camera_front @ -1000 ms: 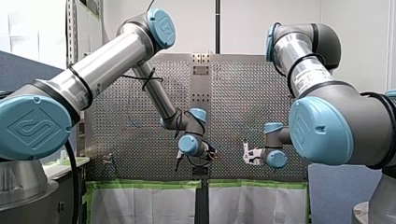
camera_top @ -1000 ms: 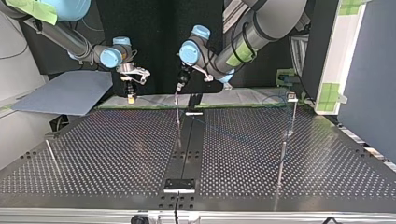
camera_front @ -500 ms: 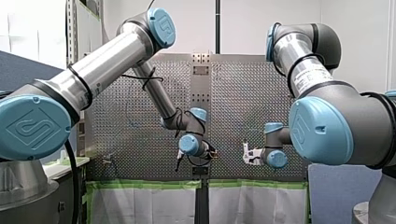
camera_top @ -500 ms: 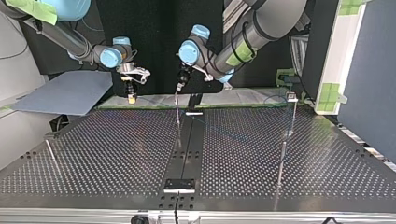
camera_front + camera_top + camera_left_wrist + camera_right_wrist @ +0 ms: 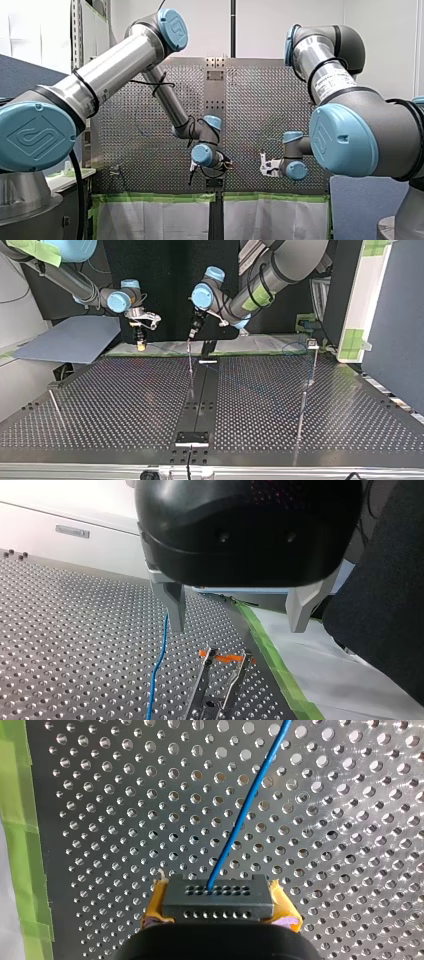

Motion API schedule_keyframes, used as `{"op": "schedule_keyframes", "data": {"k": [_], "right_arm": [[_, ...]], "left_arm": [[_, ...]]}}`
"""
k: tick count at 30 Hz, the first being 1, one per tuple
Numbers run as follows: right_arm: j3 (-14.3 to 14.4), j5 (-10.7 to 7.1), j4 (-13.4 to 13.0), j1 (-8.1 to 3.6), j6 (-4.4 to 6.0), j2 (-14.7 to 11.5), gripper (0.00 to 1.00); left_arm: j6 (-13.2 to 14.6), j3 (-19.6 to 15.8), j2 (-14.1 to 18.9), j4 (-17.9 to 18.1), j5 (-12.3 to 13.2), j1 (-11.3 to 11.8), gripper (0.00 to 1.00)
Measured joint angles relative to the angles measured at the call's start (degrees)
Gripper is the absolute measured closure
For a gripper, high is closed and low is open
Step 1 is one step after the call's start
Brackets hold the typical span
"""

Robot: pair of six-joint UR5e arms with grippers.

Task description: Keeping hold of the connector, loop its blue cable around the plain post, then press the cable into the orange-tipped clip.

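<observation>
Broadly, above the perforated table (image 5: pixel 125 405) my left gripper (image 5: pixel 237 627) hangs with its jaws spread, near the middle of the top view's far edge. Left of it there, my right gripper (image 5: pixel 218 906) pinches the grey connector (image 5: pixel 217 892) between yellow pads (image 5: pixel 156 902). Its blue cable (image 5: pixel 245 810) runs across the holes, passing near the orange-tipped clip (image 5: pixel 225 657).

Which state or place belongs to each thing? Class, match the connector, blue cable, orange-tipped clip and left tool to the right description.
Things
1. connector
2. blue cable
3. orange-tipped clip
4. left tool

States or places
A. open, holding nothing
B. gripped by the right tool, between yellow pads
C. runs from the connector over the perforated table
D. on the table ahead of the left tool, cable beside it, not in it

Pairs: 1-B, 2-C, 3-D, 4-A
</observation>
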Motion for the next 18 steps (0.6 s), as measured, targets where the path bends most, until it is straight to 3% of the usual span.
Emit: {"op": "schedule_keyframes", "data": {"k": [18], "right_arm": [[0.0,0.0,0.0,0.02,0.0,0.0,1.0]], "left_arm": [[-0.6,0.0,0.0,-0.7,-2.2,0.0,0.0]]}}
